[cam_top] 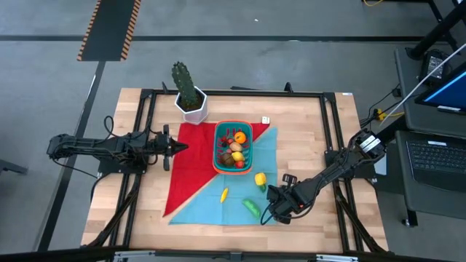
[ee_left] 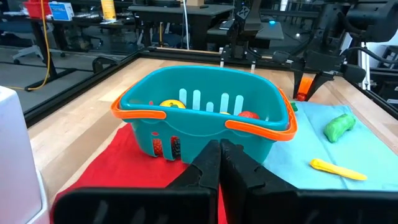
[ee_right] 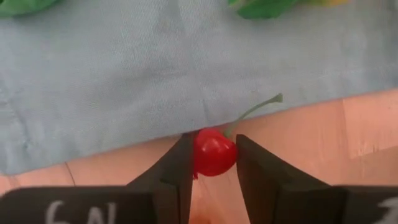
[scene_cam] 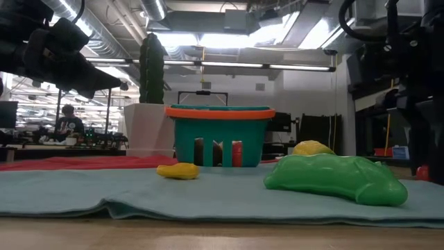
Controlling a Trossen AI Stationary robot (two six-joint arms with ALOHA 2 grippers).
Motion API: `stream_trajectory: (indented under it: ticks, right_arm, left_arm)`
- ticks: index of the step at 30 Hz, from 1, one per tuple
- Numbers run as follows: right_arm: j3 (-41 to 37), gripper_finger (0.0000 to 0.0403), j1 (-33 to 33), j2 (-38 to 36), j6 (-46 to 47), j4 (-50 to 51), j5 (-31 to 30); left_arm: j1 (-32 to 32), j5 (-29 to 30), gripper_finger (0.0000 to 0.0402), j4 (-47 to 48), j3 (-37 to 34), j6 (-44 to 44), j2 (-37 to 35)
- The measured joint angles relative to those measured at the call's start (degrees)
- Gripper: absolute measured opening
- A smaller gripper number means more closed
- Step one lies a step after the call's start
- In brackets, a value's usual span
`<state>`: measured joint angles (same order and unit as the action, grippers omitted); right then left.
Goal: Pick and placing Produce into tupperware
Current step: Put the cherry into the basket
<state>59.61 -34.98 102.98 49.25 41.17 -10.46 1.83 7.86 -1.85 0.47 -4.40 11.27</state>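
The teal tupperware [cam_top: 233, 146] with an orange-red rim stands on a red and light-blue cloth [cam_top: 211, 207] and holds several small produce pieces. A yellow pepper [cam_top: 260, 178], a yellow banana [cam_top: 224, 194] and a green piece [cam_top: 251, 207] lie loose on the blue part. My right gripper [ee_right: 213, 155] points down at the cloth's near right edge, shut on a red cherry [ee_right: 213, 152]. My left gripper [cam_top: 177, 146] hovers shut to the left of the tupperware, holding nothing. My right gripper pinches the cherry's round red body [ee_right: 205, 155] between its two fingers, one on each side. The fingers come from above, pointing steeply down. The cherry rests on the bare wood just off the cloth's edge, and its green stem [ee_right: 252, 111] lies free across that edge.
A green cactus in a white pot [cam_top: 191, 98] stands at the cloth's far left corner. A black frame [cam_top: 233, 92] runs around the wooden table top. Bare wood lies to the right of the cloth.
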Motion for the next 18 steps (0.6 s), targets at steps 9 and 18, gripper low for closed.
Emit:
stream_trajectory:
  ticks: [9,18]
  right_arm:
    - [0.28,0.0102,0.0,-2.21,0.23,3.4,0.2]
    - [0.57,0.0101,2.34,-10.21,-1.42,4.63,-0.92]
  left_arm:
    - [0.0,0.0,0.0018,0.02,0.0,-0.02,0.0]
    - [0.0,0.0,0.0042,0.0,-0.02,-0.04,0.0]
